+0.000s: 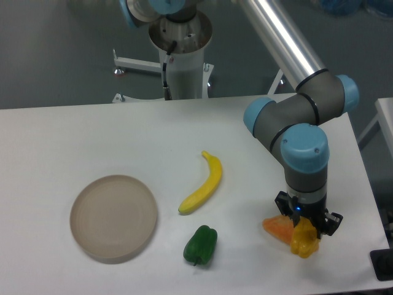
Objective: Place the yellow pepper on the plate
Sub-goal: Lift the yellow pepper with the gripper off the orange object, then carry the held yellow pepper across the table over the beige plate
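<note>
We see a plain white table (73,141) that fills most of the view, with grey floor behind it and the arm's white pedestal (183,61) standing at the far edge. The arm reaches down at the right side of the table, and its gripper (305,227) sits right over the yellow pepper (305,241) — its dark fingers flank the top of the pepper, but we cannot tell whether they actually grip it. The pepper is near the front right, partly hiding an orange wedge (276,227). The plate (113,217) lies well apart on the left, with nothing on it. Between them lie a banana (204,184) and, nearer the front, a green pepper (201,244).
</note>
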Available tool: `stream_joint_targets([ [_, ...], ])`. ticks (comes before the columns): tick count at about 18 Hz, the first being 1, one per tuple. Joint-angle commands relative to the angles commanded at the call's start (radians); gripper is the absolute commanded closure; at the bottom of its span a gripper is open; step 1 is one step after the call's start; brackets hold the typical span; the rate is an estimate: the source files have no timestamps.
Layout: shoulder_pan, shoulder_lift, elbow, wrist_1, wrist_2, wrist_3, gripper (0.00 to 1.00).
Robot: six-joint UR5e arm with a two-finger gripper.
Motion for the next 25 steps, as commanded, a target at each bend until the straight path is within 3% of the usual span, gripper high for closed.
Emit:
stream_joint_targets([
  [7, -0.024, 0.034, -0.018, -0.009, 0.005, -0.006, 0.43],
  [16, -0.044, 0.250, -0.265, -0.067, 0.003, -0.023, 0.43],
  [20, -0.109, 0.340, -0.359, -0.152, -0.003, -0.142, 0.43],
  [22, -0.146, 0.353, -0.393, -0.156, -0.006, -0.234, 0.43],
  [25, -0.230, 0.345, -0.391, -0.153, -0.012, -0.423, 0.43],
])
